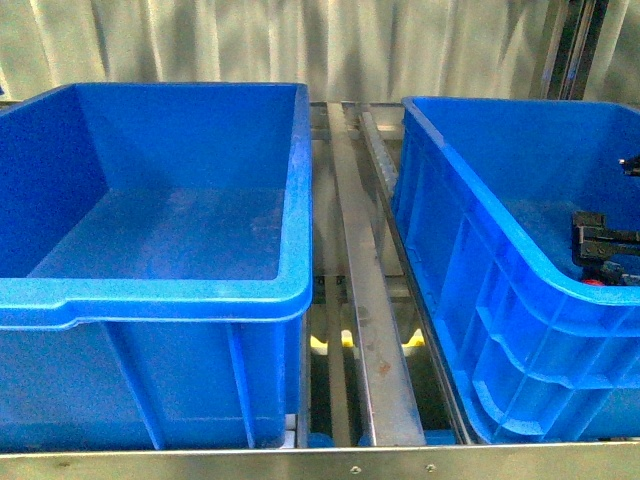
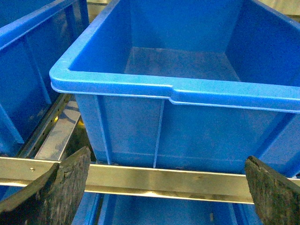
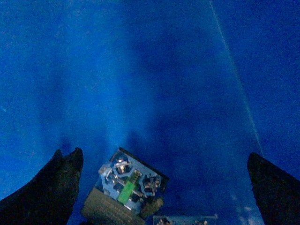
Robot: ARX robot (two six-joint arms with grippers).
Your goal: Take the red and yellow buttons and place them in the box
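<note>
Red and yellow buttons hardly show: a push-button switch (image 3: pixel 127 185) with its dark blocky body and metal terminals up lies on the blue floor between the right gripper's (image 3: pixel 161 187) spread fingers, cap colour hidden. In the front view a red speck (image 1: pixel 594 283) sits under that gripper inside the deep blue plastic crate with ribbed sides (image 1: pixel 470 300). The like blue crate with a stepped front rim (image 1: pixel 290 180) holds nothing visible. The left gripper (image 2: pixel 166 190) is spread before it.

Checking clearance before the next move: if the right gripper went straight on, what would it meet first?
Probably the blue crate floor; the right gripper is open, a button switch body just inside one finger. Depth unclear.
</note>
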